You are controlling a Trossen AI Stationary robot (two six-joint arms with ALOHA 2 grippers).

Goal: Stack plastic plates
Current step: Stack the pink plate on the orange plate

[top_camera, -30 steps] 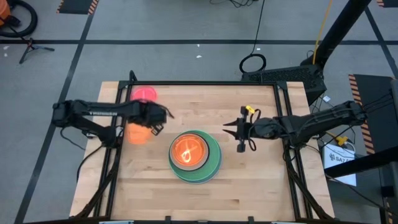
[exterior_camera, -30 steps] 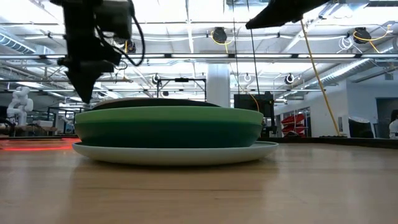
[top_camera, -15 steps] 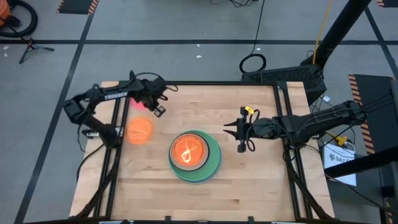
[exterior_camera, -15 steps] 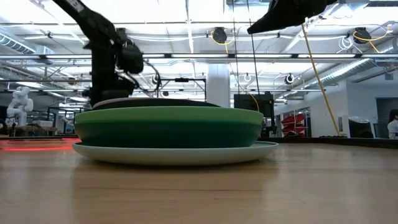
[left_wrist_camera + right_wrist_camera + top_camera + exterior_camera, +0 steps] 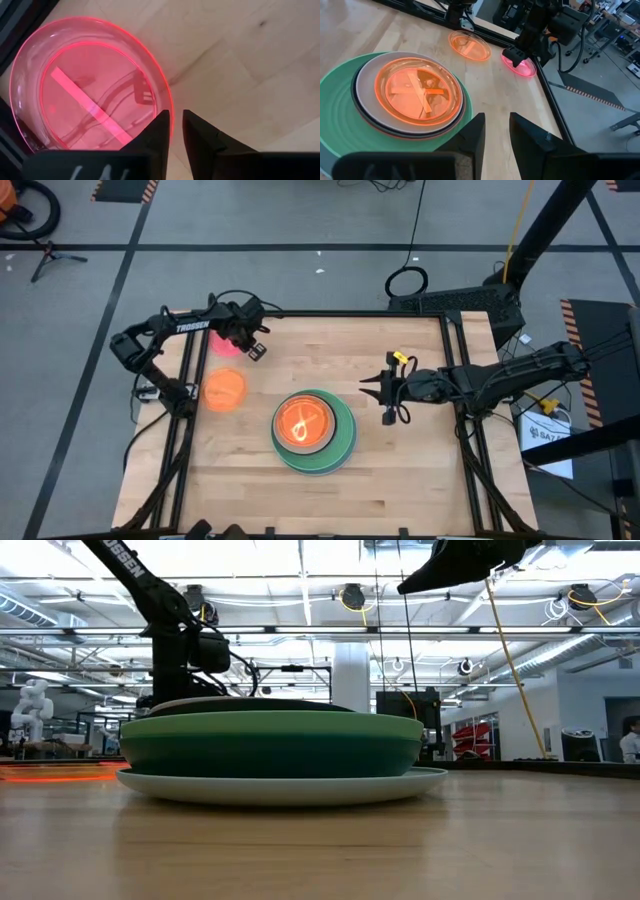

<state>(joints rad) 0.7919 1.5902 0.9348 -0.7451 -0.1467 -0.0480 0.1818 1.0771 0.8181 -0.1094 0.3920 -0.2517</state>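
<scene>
A small translucent pink plate (image 5: 225, 342) lies flat near the table's far left corner. My left gripper (image 5: 176, 127) points down at its rim, slightly open, one finger on each side of the rim (image 5: 169, 107). A small orange plate (image 5: 225, 390) lies flat just nearer than the pink one. In the middle is the stack (image 5: 313, 430): green plates (image 5: 270, 745) below, a grey-white and a dark plate on them, and an orange plate (image 5: 417, 95) on top. My right gripper (image 5: 372, 395) hovers open to the right of the stack, holding nothing. My left gripper stands over the pink plate's rim (image 5: 171, 117) on the side toward the table's middle, fingers pointing down, one inside the rim and one outside. I cannot tell whether they touch the rim. The plate lies flat on the table.
Black frame rails (image 5: 190, 380) run along the table's left, far and right edges, and the pink plate lies close to the left one. Bare wood (image 5: 320, 355) lies between the small plates and the stack and along the near edge.
My left gripper has swung from beside the orange plate toward the table's far edge and come down over the pink plate's rim. Both small plates and the stack have stayed where they were.
</scene>
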